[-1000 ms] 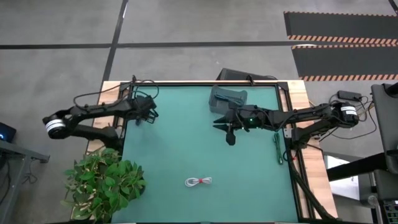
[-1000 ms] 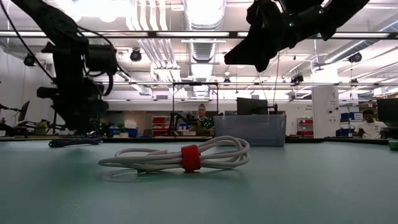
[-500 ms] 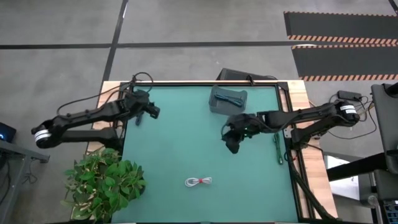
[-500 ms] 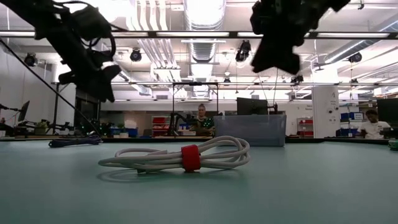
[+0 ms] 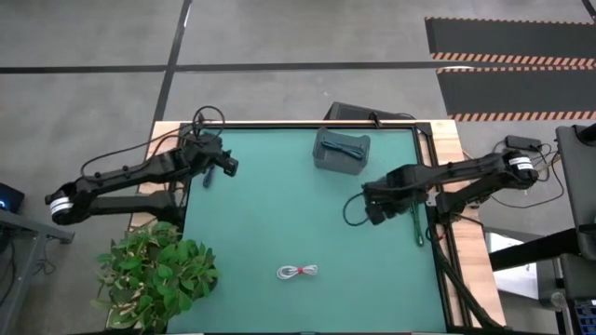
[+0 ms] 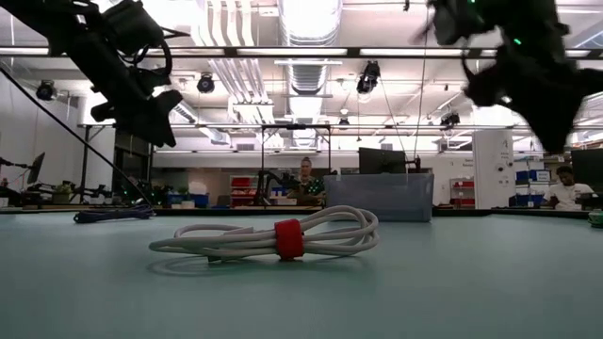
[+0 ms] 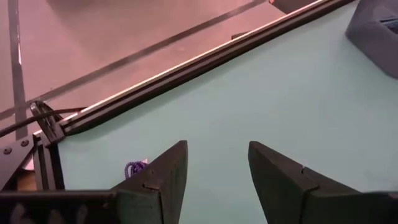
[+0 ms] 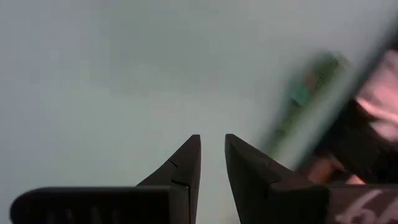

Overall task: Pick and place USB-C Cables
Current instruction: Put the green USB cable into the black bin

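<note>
On the green counter [image 5: 261, 223] the white cable with red band [image 5: 298, 272] lies well below the grey bin [image 5: 341, 150], left tool [image 5: 222, 167] spread, right tool [image 5: 371, 212] empty, fingers narrowly apart.

My green table mat [image 5: 270, 219] carries the grey bin [image 5: 342, 150], with the white red-banded cable [image 5: 298, 272] well apart from it, the teal cable [image 5: 416, 221] toward its right, and the blue cable [image 5: 207, 176] toward its left.
</note>
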Robot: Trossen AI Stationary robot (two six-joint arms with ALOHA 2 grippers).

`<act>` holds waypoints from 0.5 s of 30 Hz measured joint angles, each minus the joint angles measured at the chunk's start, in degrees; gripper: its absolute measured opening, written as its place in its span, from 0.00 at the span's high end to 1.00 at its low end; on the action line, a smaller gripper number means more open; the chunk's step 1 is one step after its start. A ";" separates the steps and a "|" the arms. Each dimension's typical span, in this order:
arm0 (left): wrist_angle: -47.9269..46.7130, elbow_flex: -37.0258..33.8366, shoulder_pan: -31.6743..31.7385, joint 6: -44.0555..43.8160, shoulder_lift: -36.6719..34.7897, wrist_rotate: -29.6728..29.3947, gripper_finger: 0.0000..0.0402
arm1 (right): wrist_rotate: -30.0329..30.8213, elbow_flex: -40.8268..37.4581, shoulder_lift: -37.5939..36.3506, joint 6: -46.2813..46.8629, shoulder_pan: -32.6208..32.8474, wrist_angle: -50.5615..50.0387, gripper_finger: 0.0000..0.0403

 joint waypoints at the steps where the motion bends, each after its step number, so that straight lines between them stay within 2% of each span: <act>1: -0.01 0.00 0.00 -0.02 0.16 0.00 0.61 | -0.44 -1.16 0.01 1.45 -0.03 -1.20 0.84; 4: -0.04 0.00 0.00 0.48 0.61 0.00 0.61 | -2.81 -4.64 0.03 4.17 -0.04 -1.45 0.84; 11: -0.07 -0.02 0.00 0.90 0.79 0.01 0.61 | -9.79 -9.55 -0.01 3.87 -2.01 -1.42 0.83; 15: -0.09 -0.03 0.00 2.38 0.79 0.02 0.61 | -9.51 -11.03 -0.01 3.24 -4.30 -1.08 0.78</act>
